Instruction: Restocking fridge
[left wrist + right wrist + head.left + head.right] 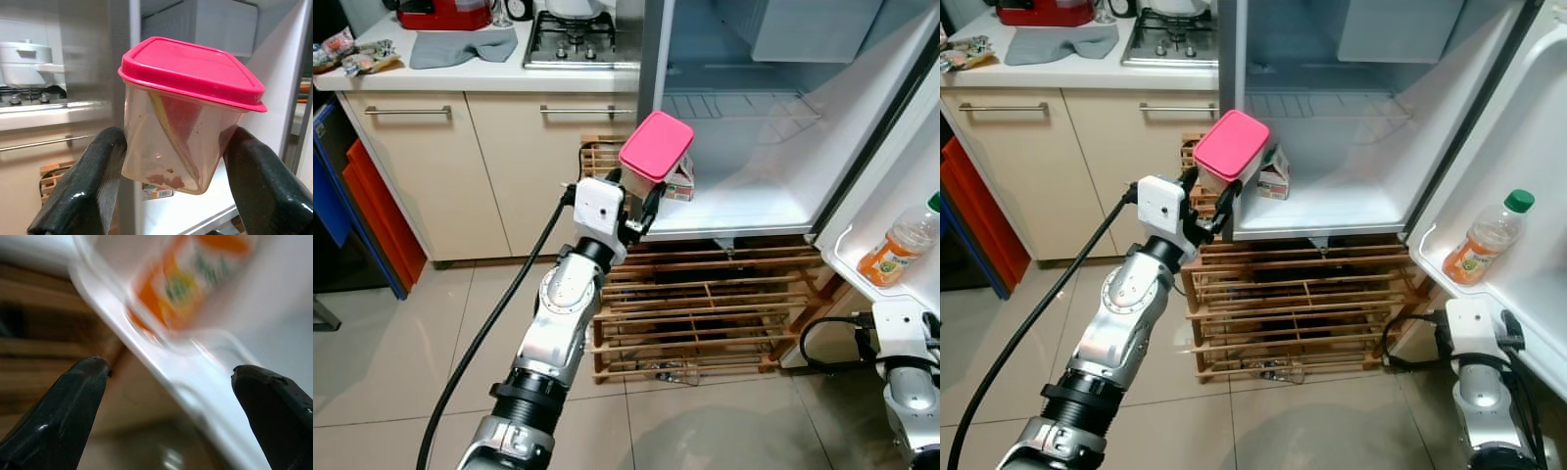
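My left gripper is shut on a clear tub with a pink lid, one black finger on each side of it. It holds the tub upright and slightly tilted in the air at the front left corner of the open fridge. Something reddish lies inside the tub. A small carton stands on the fridge floor just behind it. An orange juice bottle sits in the door shelf. My right gripper is open, low beside that door shelf, with the bottle's label blurred ahead.
A wooden slatted rack stands under the fridge. Left of the fridge are beige cabinets and a counter with a hob, a grey cloth and a red appliance. Tiled floor lies in front.
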`<state>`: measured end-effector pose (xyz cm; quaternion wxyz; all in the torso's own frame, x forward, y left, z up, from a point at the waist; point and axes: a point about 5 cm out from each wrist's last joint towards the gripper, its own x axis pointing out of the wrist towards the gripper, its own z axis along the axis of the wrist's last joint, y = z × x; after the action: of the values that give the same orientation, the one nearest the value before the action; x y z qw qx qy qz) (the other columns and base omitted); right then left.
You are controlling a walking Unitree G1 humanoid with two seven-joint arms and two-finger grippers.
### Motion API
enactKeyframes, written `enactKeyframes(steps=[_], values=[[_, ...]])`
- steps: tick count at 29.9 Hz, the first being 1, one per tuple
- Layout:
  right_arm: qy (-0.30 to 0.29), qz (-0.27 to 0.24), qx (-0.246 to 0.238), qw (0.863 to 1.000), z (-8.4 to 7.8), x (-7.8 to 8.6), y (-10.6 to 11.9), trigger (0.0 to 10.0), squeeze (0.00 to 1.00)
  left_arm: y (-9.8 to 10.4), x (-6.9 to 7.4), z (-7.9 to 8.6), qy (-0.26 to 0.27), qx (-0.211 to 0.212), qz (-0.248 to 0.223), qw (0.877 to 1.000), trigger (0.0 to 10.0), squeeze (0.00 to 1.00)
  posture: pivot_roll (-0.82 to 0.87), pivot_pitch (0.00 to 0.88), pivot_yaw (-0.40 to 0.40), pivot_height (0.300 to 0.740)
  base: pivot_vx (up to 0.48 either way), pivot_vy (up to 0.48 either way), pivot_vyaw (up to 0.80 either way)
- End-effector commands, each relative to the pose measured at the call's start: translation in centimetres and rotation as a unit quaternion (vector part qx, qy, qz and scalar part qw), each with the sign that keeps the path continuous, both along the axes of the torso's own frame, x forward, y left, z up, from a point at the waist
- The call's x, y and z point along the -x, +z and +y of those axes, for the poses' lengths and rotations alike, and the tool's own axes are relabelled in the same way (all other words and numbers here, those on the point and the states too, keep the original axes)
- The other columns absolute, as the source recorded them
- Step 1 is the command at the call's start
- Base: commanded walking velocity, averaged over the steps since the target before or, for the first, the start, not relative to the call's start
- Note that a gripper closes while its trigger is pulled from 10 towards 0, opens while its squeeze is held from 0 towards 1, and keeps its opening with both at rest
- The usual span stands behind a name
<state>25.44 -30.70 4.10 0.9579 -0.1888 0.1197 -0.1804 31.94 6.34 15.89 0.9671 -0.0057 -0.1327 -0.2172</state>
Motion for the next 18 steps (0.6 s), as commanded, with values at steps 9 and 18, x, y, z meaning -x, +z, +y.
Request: enactKeyframes(steps=[9,18], values=[[0.13,-0.134,-0.127,0.974,7.7,-3.4,4.1,10.0,0.0,-0.8,0.3,-1.5,-0.035,-0.037,0.017,0.999,10.0,0.0,-0.19,0.0,-0.005,0.74,0.0,0.0,0.0],[0.158,-0.13,-0.131,0.97,8.9,-3.3,4.4,10.0,0.0,0.1,-0.7,-2.2,-0.015,-0.024,0.018,0.999,10.0,0.0,-0.18,0.0,-0.003,0.74,0.399,0.0,0.38]])
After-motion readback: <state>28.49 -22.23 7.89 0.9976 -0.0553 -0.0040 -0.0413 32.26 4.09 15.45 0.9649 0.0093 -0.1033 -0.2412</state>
